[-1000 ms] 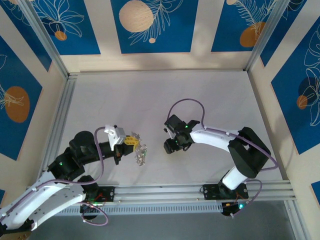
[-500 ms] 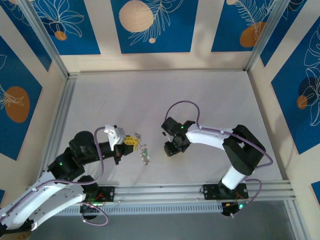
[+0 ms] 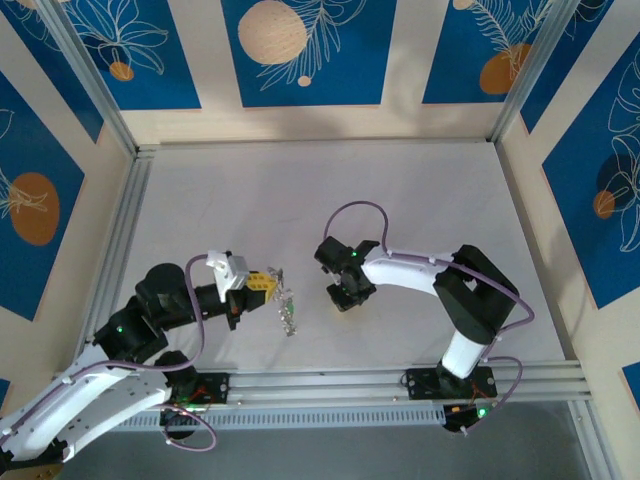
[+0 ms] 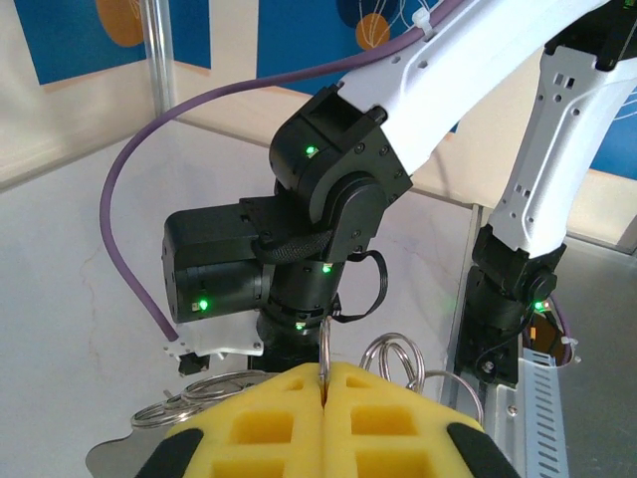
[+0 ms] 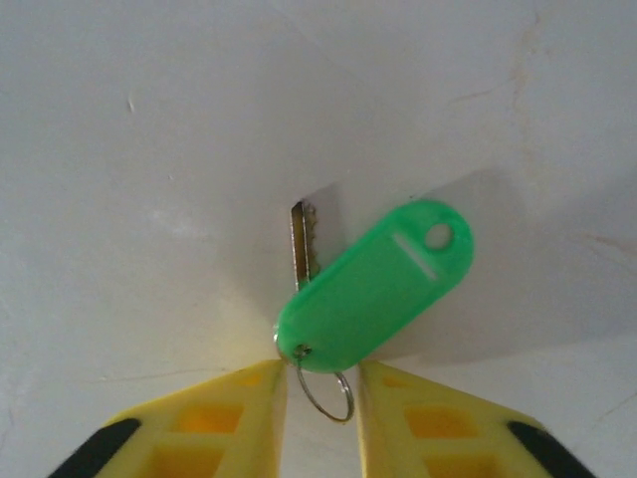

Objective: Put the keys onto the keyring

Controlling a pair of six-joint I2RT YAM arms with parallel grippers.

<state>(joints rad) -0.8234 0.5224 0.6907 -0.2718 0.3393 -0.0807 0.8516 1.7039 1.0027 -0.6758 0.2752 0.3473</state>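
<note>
Right gripper (image 5: 321, 388) has slid left, jaws narrowly parted over the key (image 5: 302, 239) with its glossy green tag (image 5: 373, 284); left gripper (image 4: 324, 374) pinches the thin silvery keyring (image 4: 324, 344).

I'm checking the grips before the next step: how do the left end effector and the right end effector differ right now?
The left end effector is shut, pinching the thin keyring in its seam; the right end effector stands open, the green tag's small ring lying in the gap. The left end effector points sideways at the other arm; the right end effector points down at the table. Both have yellow fingers.
</note>
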